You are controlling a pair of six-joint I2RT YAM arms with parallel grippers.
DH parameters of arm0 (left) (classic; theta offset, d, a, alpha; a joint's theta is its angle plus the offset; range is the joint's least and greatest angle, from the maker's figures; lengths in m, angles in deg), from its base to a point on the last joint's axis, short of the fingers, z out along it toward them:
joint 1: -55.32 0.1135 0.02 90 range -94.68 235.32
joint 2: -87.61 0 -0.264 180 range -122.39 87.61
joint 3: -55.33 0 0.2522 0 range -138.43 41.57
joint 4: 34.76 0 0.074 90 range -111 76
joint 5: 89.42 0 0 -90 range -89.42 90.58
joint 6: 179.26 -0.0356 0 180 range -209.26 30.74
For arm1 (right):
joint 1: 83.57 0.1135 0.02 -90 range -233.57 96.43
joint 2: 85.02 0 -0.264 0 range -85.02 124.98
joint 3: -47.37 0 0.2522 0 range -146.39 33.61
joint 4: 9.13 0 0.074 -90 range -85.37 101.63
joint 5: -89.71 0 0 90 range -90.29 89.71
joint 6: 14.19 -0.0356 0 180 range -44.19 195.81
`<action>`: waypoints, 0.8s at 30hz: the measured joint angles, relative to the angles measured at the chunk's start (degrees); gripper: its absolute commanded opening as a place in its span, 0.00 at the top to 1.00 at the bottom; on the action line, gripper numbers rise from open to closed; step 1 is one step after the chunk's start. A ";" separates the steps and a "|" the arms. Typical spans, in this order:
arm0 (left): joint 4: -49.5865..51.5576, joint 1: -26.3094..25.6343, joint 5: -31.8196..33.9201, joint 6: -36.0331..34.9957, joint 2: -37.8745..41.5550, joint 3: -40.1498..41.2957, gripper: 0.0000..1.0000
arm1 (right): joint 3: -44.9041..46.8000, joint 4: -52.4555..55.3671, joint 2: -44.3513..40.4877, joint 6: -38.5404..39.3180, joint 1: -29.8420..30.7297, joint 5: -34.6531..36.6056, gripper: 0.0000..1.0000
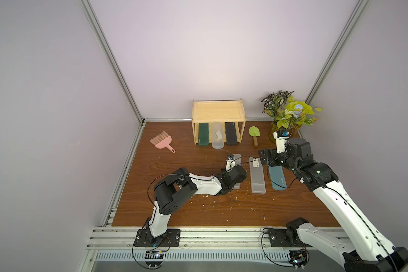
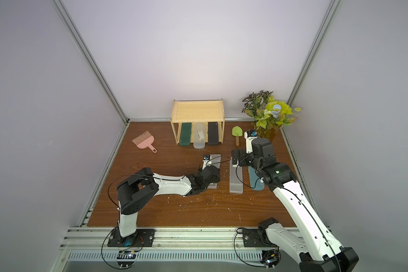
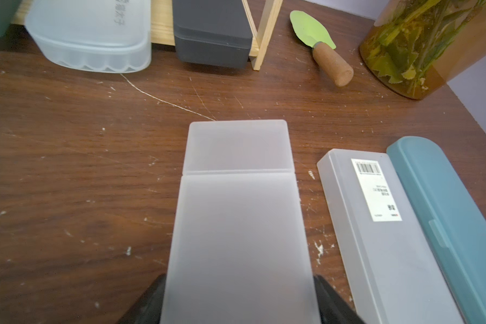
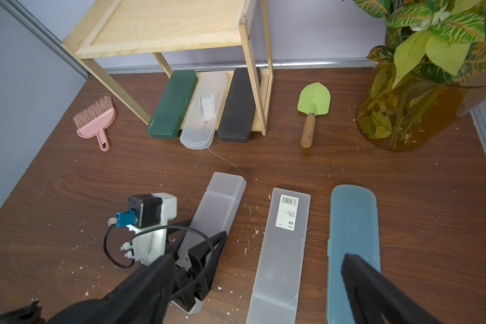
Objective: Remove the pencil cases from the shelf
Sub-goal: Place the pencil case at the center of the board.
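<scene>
My left tool point(image 3: 240, 280) is opening around a plain frosted grey case point(image 3: 236, 210), its black fingers point(image 3: 152, 303) beside the two long sides at the near end. The case lies flat on the tabletop point(image 3: 68, 168), in front of the shelf point(image 4: 163, 25) and clear of it.

To its right lie a labelled frosted grey case point(image 3: 376, 238), barcode sticker up, and just beside that a teal case point(image 3: 446, 210). All three run lengthwise toward the shelf, and the one between my left fingers is angled slightly away from the other two.

My right tool point(image 4: 260, 261) hangs above the tabletop with its fingers spread wide and nothing between them. In the right wrist view one fingertip shows over the near half of the teal case; I cannot tell whether it touches.

The shelf stands at the back of the tabletop against the wall. On its lower board lie a dark green case point(image 4: 174, 103), a clear rounded case point(image 4: 202, 112) and a black case point(image 4: 240, 103), side by side, their near ends sticking out past the front edge.

A green trowel point(image 4: 313, 101) lies to the right of the shelf, with a plant vase point(image 4: 404, 112) beyond it. A pink brush point(image 4: 96, 123) lies to the shelf's left.
</scene>
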 measured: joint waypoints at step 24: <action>1.18 -0.98 0.50 3.61 -4.48 -5.33 0.01 | 1.77 -0.46 -0.02 1.01 -1.38 -0.11 0.01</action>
